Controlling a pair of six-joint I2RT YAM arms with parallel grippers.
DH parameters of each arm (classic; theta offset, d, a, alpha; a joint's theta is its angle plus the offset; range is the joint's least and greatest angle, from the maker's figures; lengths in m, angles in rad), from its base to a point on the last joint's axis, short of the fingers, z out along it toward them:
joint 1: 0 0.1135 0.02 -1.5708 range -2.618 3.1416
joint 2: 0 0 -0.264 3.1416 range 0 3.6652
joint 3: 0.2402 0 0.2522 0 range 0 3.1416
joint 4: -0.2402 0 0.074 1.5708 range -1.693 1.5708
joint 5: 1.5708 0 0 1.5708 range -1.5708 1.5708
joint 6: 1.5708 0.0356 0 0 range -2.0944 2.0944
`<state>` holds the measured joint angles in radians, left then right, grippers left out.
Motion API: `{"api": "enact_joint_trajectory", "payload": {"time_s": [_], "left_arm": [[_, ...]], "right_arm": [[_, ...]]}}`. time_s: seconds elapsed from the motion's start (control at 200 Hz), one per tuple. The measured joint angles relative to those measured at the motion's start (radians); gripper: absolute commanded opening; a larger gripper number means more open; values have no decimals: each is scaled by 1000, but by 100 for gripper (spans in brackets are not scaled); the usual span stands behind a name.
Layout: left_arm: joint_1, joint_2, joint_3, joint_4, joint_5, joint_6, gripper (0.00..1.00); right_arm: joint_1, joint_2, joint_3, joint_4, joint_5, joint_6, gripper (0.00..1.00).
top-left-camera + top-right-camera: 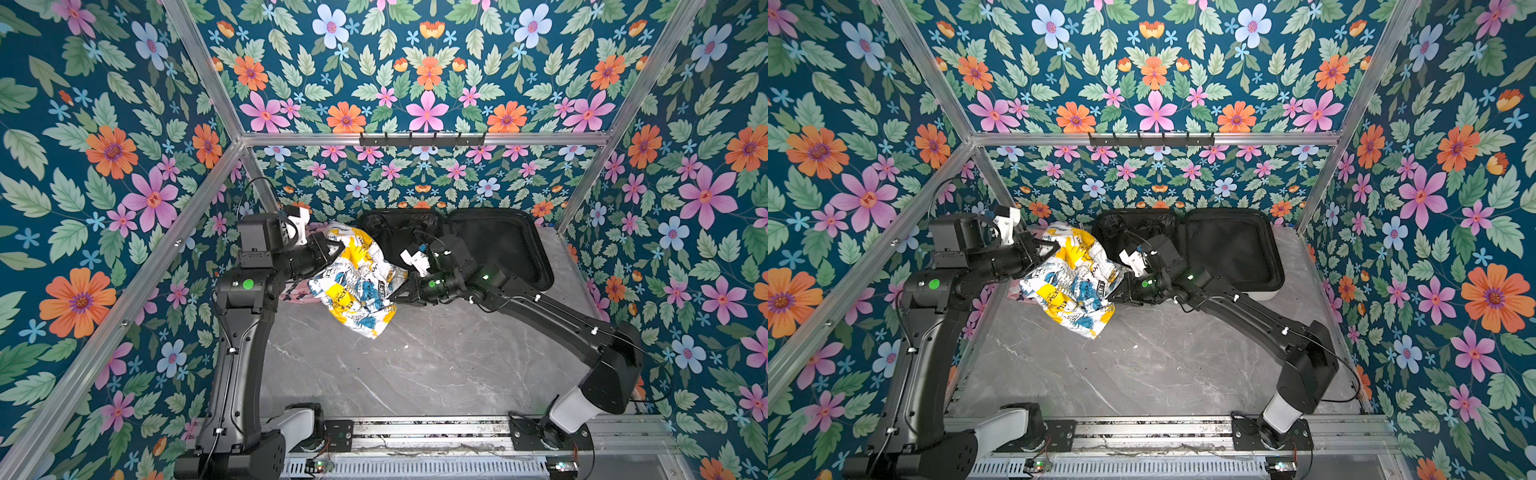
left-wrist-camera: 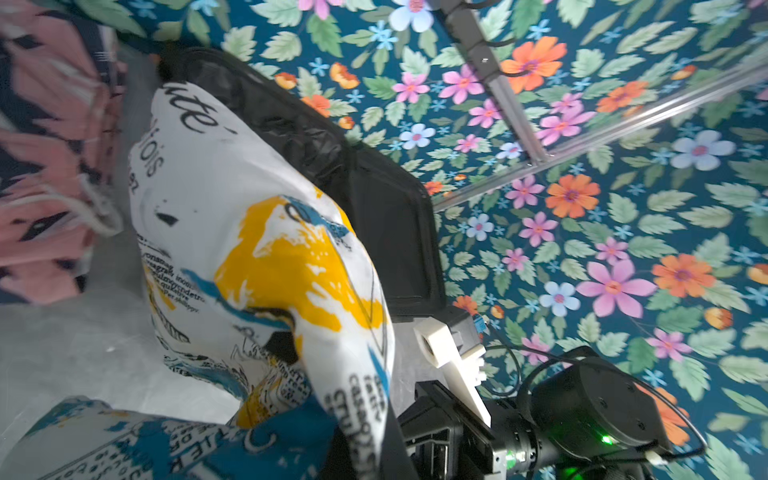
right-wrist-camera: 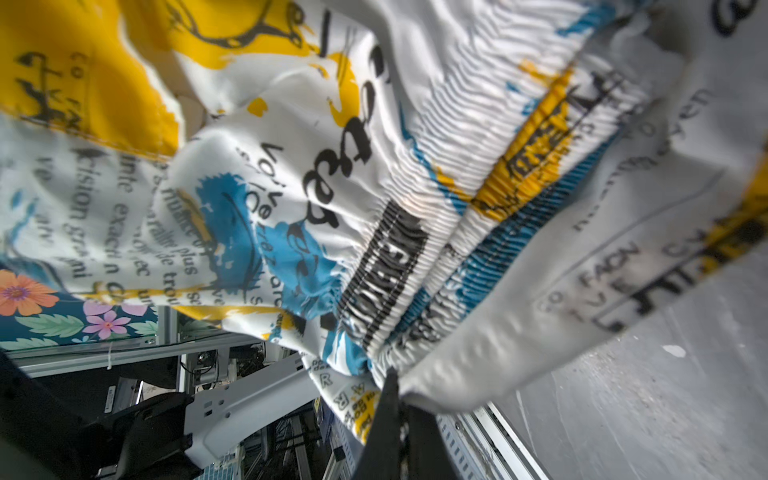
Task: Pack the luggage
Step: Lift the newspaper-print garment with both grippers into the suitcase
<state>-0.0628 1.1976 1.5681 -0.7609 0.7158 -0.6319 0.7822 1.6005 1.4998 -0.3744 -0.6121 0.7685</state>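
The right gripper (image 3: 395,386) pinches the elastic band of one white, yellow and blue printed fabric garment (image 1: 357,286); the left gripper (image 1: 331,249) clamps its other side. One pink patterned cloth (image 1: 296,293) lies beneath. One black-lined white hard-shell luggage (image 1: 511,241) lies open just behind.

White garment (image 1: 357,286) with yellow, blue patches, black lettering, black-lined luggage (image 1: 498,245), grey marbled table (image 1: 415,365)
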Motion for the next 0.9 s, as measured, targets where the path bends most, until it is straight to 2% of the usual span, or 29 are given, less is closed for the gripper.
{"api": "enact_joint_trajectory", "payload": {"time_s": [0.21,0.42,0.67,0.9], "left_arm": [[-122,188,56,210,74,-71,0],[-246,453,214,377,109,-120,0],[-245,688,350,420,107,-150,0],[-193,790,314,470,97,-172,0]], "right_arm": [[-93,-54,-27,2,57,-16,0],[-215,-63,-71,11,89,-21,0],[-338,40,-53,31,72,-42,0],[-371,224,53,24,37,-67,0]]}}
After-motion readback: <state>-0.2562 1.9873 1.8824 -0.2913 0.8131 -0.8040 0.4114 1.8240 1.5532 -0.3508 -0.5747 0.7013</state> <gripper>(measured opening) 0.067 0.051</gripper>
